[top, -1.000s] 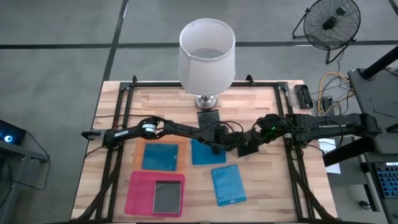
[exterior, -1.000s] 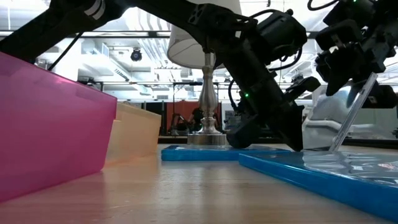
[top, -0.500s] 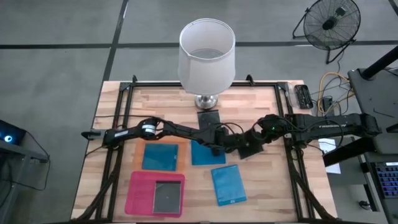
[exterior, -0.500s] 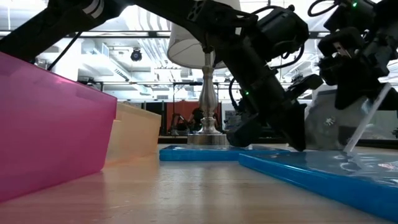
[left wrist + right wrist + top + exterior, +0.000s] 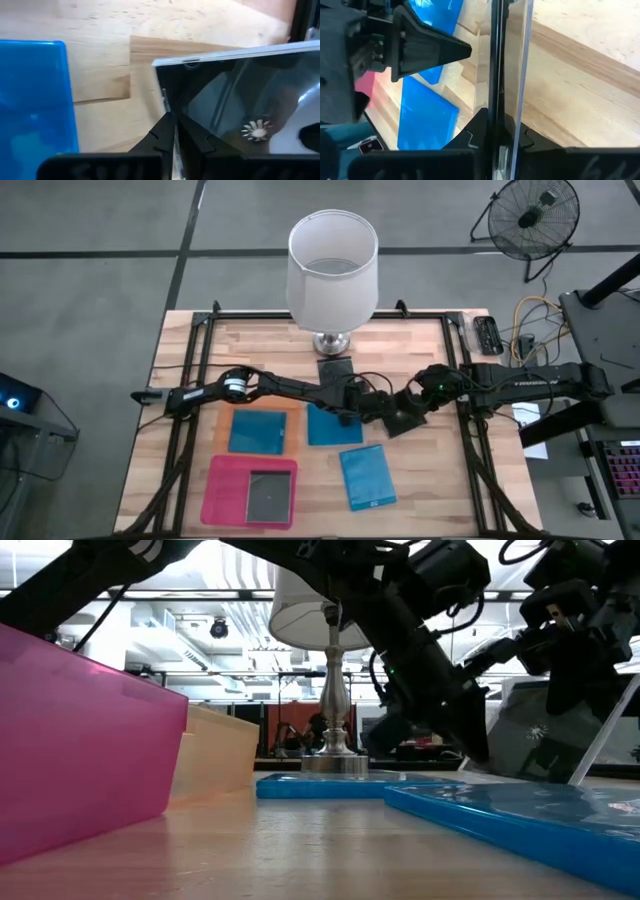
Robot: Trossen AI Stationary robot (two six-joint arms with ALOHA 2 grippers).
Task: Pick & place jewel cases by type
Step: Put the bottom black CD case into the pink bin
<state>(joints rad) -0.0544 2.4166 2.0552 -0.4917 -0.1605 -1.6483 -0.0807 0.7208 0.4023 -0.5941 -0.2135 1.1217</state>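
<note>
Taking the lamp (image 5: 333, 265) as the landmark and reading left to right: the pink bin (image 5: 222, 492), well in front of the lamp and to its left, carries one dark jewel case (image 5: 271, 496); the orange bin (image 5: 224, 416) just behind it carries a blue case (image 5: 256, 431). Two more blue cases lie on bare table in front of the lamp — one (image 5: 334, 426) near the grippers, one (image 5: 366, 477) nearer the front edge — and a dark case (image 5: 336, 370) sits right at the lamp's foot.

The left gripper (image 5: 352, 402) and right gripper (image 5: 411, 407) meet in front of the lamp, the left shut and empty, the right with its fingers pinched on an edge of one clear jewel case (image 5: 560, 735), held tilted off the table.

The case is likely light, stiff and brittle, slick on its faces and hinged, so an edge pinch suits it better than a flat squeeze.

Against the earlier frames the case has shifted slightly to the right and the left arm has lifted a little — otherwise nothing on the table has shifted.
</note>
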